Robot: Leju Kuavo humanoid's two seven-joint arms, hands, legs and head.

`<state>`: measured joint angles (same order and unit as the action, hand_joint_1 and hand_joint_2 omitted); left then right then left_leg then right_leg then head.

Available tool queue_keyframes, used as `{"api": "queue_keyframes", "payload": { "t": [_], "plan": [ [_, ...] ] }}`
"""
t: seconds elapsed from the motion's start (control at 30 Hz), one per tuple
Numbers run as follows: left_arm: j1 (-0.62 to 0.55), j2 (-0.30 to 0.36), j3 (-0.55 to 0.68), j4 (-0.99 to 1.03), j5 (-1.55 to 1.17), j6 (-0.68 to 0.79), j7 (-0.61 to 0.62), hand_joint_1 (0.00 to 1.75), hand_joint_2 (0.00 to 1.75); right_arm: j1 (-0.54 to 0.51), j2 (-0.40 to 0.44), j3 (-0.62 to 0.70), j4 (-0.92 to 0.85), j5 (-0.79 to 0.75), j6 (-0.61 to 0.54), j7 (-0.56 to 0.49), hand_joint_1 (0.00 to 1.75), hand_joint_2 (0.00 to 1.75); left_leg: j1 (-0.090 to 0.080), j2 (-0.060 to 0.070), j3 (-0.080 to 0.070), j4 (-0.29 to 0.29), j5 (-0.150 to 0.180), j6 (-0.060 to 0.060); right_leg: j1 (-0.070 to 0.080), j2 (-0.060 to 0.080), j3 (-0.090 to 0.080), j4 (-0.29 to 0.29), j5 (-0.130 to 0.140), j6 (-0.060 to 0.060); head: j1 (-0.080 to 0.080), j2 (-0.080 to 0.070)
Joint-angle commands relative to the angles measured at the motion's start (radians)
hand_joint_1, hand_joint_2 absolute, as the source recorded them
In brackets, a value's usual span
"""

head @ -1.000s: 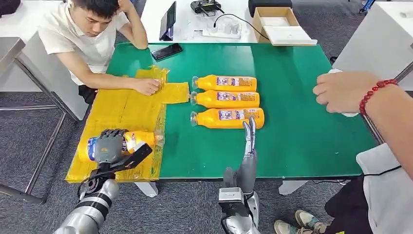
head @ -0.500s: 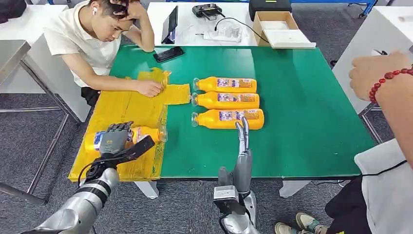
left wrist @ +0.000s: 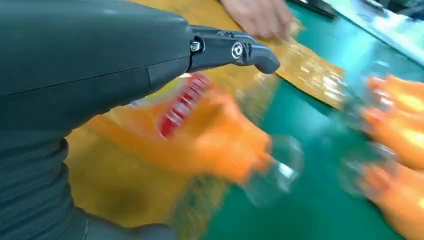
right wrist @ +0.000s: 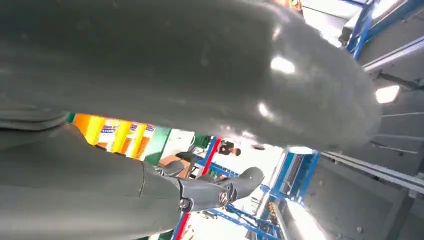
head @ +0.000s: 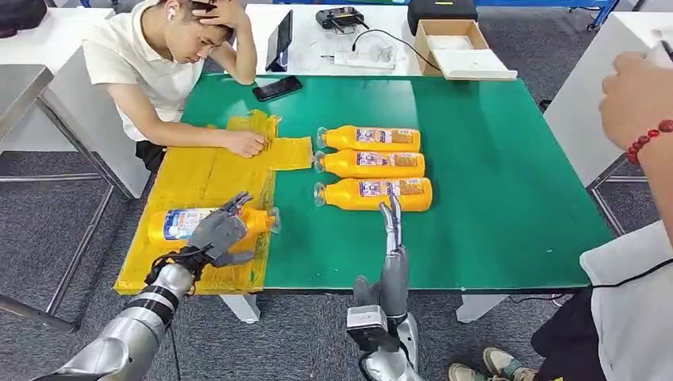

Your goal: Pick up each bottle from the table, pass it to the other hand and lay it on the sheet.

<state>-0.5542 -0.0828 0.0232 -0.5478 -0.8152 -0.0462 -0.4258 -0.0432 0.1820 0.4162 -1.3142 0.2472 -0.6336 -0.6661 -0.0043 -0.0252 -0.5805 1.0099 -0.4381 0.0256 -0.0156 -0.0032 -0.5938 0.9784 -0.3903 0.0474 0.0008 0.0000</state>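
An orange bottle [head: 178, 223] with a clear cap lies on its side on the yellow sheet [head: 198, 171] near the table's front left corner. My left hand [head: 216, 235] sits over its middle with the fingers spread and loose; the left wrist view shows the blurred bottle [left wrist: 210, 135] apart from the thumb [left wrist: 235, 50]. Three more orange bottles [head: 369, 137], [head: 371, 163], [head: 373, 193] lie side by side on the green table [head: 492, 159]. My right hand [head: 390, 242] stands at the front edge, fingers straight, tips just short of the nearest bottle, holding nothing.
A seated person rests a hand [head: 244, 143] on the sheet's far end. Another person's hand [head: 639, 99] with a red bead bracelet hovers at the right. A phone [head: 276, 87] lies at the table's back edge; a cardboard box [head: 454, 40] stands behind.
My left hand has let go of the bottle and spread its fingers; the bottle now lies on the sheet. The person's braceleted hand has drawn away to the upper right.
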Motion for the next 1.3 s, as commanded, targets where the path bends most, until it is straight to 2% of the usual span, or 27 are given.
{"api": "queue_keyframes", "payload": {
  "t": [0.03, 0.1, 0.13, 0.23, 0.4, 0.43, 0.5, 0.57, 0.6, 0.67, 0.8, 0.9, 0.93, 1.0, 1.1, 1.13, 1.17, 1.3],
  "plan": [
    [0.116, 0.008, -0.115, -0.115, 0.069, 0.024, -0.033, 0.00, 1.75, -0.024, -0.034, 0.024, 0.054, 0.000, -0.065, -0.032, 0.00, 0.00, 0.000, 0.003, 0.001, -0.002, 0.000, -0.001, 0.000, 0.002, 0.000, -0.001, 0.000, -0.001, 0.000, 0.000],
    [0.171, -0.007, -0.133, -0.238, 0.181, 0.105, -0.089, 0.00, 1.75, -0.015, -0.035, 0.024, 0.042, 0.004, -0.065, -0.032, 0.00, 0.00, 0.000, 0.003, 0.000, -0.002, 0.000, -0.001, 0.001, 0.002, 0.000, -0.001, 0.000, -0.001, 0.000, 0.000],
    [0.185, -0.014, -0.127, -0.269, 0.214, 0.130, -0.122, 0.00, 0.00, -0.015, -0.036, 0.026, 0.040, 0.004, -0.065, -0.032, 0.00, 0.00, 0.001, 0.005, 0.000, -0.002, -0.001, -0.002, 0.001, 0.003, -0.001, -0.002, 0.000, -0.002, 0.000, 0.000],
    [0.289, -0.069, -0.089, -0.494, 0.519, 0.012, -0.204, 0.00, 0.00, -0.009, -0.042, 0.042, 0.035, 0.002, -0.065, -0.032, 0.00, 0.00, 0.000, 0.003, -0.003, -0.001, -0.001, -0.001, 0.000, 0.001, -0.004, 0.000, 0.000, -0.001, 0.000, 0.000],
    [0.289, -0.069, -0.089, -0.494, 0.519, 0.012, -0.204, 0.00, 0.00, -0.009, -0.042, 0.042, 0.035, 0.002, -0.065, -0.032, 0.00, 0.00, 0.001, 0.006, -0.009, 0.000, -0.003, -0.002, 0.002, 0.004, -0.010, 0.000, -0.001, -0.002, 0.000, 0.000],
    [0.322, -0.077, -0.094, -0.551, 0.601, 0.016, -0.197, 0.00, 1.75, -0.002, -0.037, 0.031, 0.045, 0.013, -0.065, -0.032, 0.00, 0.00, 0.001, 0.005, -0.010, 0.000, -0.002, -0.002, 0.001, 0.003, -0.012, 0.000, -0.001, -0.001, 0.000, 0.000],
    [0.363, -0.096, -0.094, -0.617, 0.685, 0.049, -0.241, 0.00, 1.75, 0.018, -0.032, 0.022, 0.028, 0.031, -0.065, -0.032, 0.00, 0.00, 0.001, 0.007, -0.010, 0.000, -0.003, -0.002, 0.001, 0.004, -0.012, 0.000, -0.001, -0.002, 0.000, 0.000],
    [0.420, -0.147, -0.101, -0.796, 0.693, 0.280, -0.272, 0.00, 1.75, 0.028, -0.017, 0.000, 0.025, 0.066, -0.065, -0.032, 0.00, 0.00, 0.001, 0.005, -0.014, 0.000, -0.002, -0.001, 0.001, 0.003, -0.015, 0.000, -0.001, -0.001, 0.000, 0.000],
    [0.444, -0.160, -0.107, -0.831, 0.738, 0.290, -0.272, 0.00, 1.75, 0.032, -0.011, -0.009, 0.024, 0.075, -0.065, -0.032, 0.00, 0.00, 0.001, 0.007, -0.012, 0.000, -0.003, -0.002, 0.002, 0.004, -0.013, 0.000, -0.002, -0.002, 0.000, 0.000],
    [0.507, -0.161, -0.181, -0.991, 0.760, 0.415, -0.272, 0.00, 1.75, 0.045, 0.002, -0.039, 0.021, 0.097, -0.065, -0.032, 0.00, 0.00, 0.001, 0.006, -0.014, 0.002, -0.003, -0.001, 0.002, 0.003, -0.016, 0.001, -0.002, -0.001, 0.000, 0.000],
    [0.595, -0.141, -0.281, -1.113, 0.846, 0.431, -0.272, 0.00, 1.75, 0.059, -0.004, -0.065, 0.010, 0.123, -0.065, -0.032, 0.00, 0.00, 0.001, 0.007, -0.015, 0.002, -0.004, -0.002, 0.002, 0.004, -0.017, 0.001, -0.003, -0.001, 0.000, 0.000],
    [0.626, -0.121, -0.324, -1.101, 0.899, 0.412, -0.272, 0.00, 1.75, 0.052, -0.007, -0.118, 0.065, 0.222, -0.065, -0.032, 0.00, 0.00, 0.001, 0.008, -0.013, 0.001, -0.005, -0.002, 0.002, 0.005, -0.015, 0.001, -0.003, -0.002, 0.000, 0.000],
    [0.632, -0.117, -0.343, -1.104, 0.857, 0.451, -0.272, 0.00, 1.75, -0.001, -0.018, -0.160, 0.187, 0.345, -0.065, -0.009, 0.00, 1.75, 0.000, 0.006, -0.015, -0.001, -0.004, -0.001, 0.000, 0.004, -0.016, -0.001, -0.001, -0.001, 0.000, 0.000],
    [0.653, -0.112, -0.366, -1.091, 0.818, 0.519, -0.272, 0.00, 1.75, -0.045, -0.038, -0.238, 0.258, 0.472, -0.065, 0.038, 0.00, 1.75, 0.000, 0.006, -0.015, -0.001, -0.003, -0.001, 0.000, 0.004, -0.017, -0.002, 0.000, -0.001, 0.000, 0.000],
    [0.656, -0.109, -0.371, -1.096, 0.820, 0.522, -0.272, 0.00, 1.75, -0.052, -0.044, -0.242, 0.272, 0.459, -0.065, 0.027, 0.00, 1.75, 0.001, 0.007, -0.013, -0.002, -0.003, -0.001, 0.001, 0.004, -0.015, -0.003, 0.000, -0.001, 0.000, 0.000],
    [0.660, -0.098, -0.382, -1.089, 0.781, 0.571, -0.272, 0.00, 1.75, -0.043, -0.028, -0.332, 0.247, 0.627, -0.065, 0.062, 0.00, 1.75, 0.001, 0.007, -0.012, -0.001, -0.004, -0.002, 0.001, 0.003, -0.014, -0.003, -0.001, -0.002, 0.000, 0.000],
    [0.667, -0.086, -0.397, -1.096, 0.761, 0.603, -0.272, 0.00, 1.75, -0.053, -0.036, -0.355, 0.263, 0.658, -0.065, 0.067, 0.00, 1.75, 0.000, 0.005, -0.015, -0.001, -0.003, -0.001, 0.000, 0.003, -0.017, -0.002, 0.000, -0.001, 0.000, 0.000],
    [0.667, -0.086, -0.397, -1.096, 0.761, 0.603, -0.272, 0.00, 1.75, -0.053, -0.036, -0.355, 0.263, 0.658, -0.065, 0.067, 0.00, 1.75, 0.000, 0.007, -0.014, -0.001, -0.004, -0.001, 0.001, 0.005, -0.016, -0.002, -0.001, -0.001, 0.000, 0.000]
  ]
}}
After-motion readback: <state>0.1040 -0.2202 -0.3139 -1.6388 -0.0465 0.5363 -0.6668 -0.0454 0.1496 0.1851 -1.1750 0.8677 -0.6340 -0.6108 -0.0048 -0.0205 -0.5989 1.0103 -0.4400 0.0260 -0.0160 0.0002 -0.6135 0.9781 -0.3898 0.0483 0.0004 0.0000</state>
